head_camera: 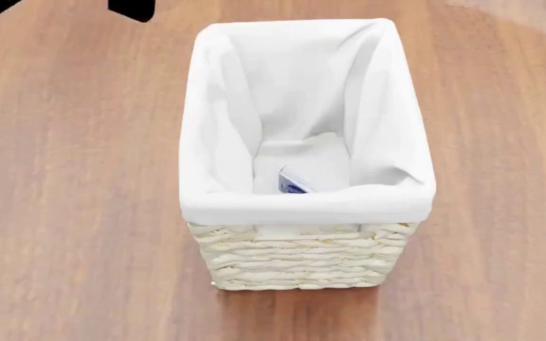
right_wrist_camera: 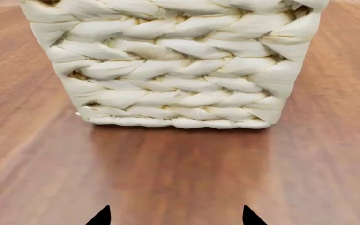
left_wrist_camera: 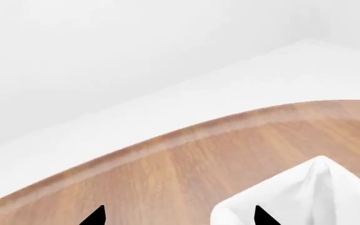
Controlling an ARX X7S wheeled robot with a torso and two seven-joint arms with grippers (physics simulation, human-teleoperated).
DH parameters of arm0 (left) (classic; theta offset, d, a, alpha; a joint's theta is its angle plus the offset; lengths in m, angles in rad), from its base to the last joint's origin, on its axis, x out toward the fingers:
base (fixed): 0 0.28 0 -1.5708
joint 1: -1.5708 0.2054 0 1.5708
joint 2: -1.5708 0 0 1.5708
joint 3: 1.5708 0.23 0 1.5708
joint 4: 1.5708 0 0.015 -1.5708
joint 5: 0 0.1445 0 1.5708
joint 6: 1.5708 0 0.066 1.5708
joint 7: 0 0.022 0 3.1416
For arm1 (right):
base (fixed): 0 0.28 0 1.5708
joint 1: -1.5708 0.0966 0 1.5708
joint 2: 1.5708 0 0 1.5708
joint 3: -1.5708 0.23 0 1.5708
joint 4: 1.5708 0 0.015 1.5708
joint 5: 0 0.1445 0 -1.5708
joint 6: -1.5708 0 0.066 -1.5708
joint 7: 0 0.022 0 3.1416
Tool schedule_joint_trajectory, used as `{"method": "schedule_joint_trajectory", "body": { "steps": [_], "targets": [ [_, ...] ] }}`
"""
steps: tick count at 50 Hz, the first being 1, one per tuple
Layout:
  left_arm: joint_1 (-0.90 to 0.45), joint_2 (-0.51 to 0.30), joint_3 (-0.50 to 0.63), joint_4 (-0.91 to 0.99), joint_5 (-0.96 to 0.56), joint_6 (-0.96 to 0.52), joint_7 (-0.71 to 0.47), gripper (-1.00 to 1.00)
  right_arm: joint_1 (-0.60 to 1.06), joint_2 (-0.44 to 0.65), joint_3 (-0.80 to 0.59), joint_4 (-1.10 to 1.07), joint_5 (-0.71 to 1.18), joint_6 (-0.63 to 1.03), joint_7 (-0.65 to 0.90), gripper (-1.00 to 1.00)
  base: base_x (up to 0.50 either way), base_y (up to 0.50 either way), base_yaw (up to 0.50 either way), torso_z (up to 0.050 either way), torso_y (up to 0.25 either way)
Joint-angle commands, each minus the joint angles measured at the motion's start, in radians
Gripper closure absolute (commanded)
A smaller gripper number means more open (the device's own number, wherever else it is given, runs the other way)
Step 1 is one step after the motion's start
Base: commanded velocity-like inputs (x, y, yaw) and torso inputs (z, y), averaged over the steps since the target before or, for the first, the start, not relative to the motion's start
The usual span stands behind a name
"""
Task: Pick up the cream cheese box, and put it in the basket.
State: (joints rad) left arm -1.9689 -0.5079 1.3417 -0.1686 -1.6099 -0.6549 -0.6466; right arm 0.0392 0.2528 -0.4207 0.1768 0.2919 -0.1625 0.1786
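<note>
Basket [head_camera: 301, 206] sits right up close on the desk [head_camera: 74, 213], cream cheese box [head_camera: 294, 182] already tilted inside it, both hands [right_wrist_camera: 175, 216] empty with fingers apart.

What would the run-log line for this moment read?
cream cheese box: inside basket, on lining floor | left claw: open, empty, near basket rim | right claw: open, empty, facing wicker wall | table: wood

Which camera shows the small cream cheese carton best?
The head view: it looks down into the cream-white woven wicker basket, where the small white and blue carton lies at the bottom. Both wrist views show only parts of the basket, no carton.
</note>
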Motion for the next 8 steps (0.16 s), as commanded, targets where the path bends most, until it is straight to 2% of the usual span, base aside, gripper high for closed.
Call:
{"method": "schedule_joint_trajectory", "body": {
  "steps": [1, 3, 4, 5, 7, 8],
  "targets": [
    [0.323, -0.490, -0.006, 0.547, 0.109, 0.258, -0.268, -1.00, 0.019, -0.005, -0.004, 0.013, -0.020, 0.010, 0.025, -1.00, 0.00, 0.00, 0.00, 0.000, 0.000],
    [0.435, -0.525, 0.014, 0.562, 0.155, 0.355, -0.298, -1.00, 0.022, -0.004, -0.005, 0.014, -0.021, 0.014, 0.028, -1.00, 0.00, 0.00, 0.00, 0.000, 0.000],
    [0.513, -0.546, 0.040, 0.576, 0.202, 0.422, -0.226, -1.00, 0.024, -0.004, -0.004, 0.010, -0.022, 0.019, 0.033, -1.00, 0.00, 0.00, 0.00, 0.000, 0.000],
    [0.635, -0.552, 0.074, 0.533, 0.278, 0.524, -0.255, -1.00, 0.025, -0.002, -0.004, 0.000, -0.024, 0.028, 0.039, -1.00, 0.00, 0.00, 0.00, 0.000, 0.000],
    [0.738, -0.554, 0.083, 0.495, 0.345, 0.652, -0.267, -1.00, 0.025, -0.001, -0.005, -0.008, -0.025, 0.035, 0.044, -1.00, 0.00, 0.00, 0.00, 0.000, 0.000],
    [0.849, -0.546, 0.100, 0.456, 0.401, 0.783, -0.247, -1.00, 0.026, -0.002, -0.006, -0.011, -0.029, 0.039, 0.050, -1.00, 0.00, 0.00, 0.00, 0.000, 0.000]
  ]
}}
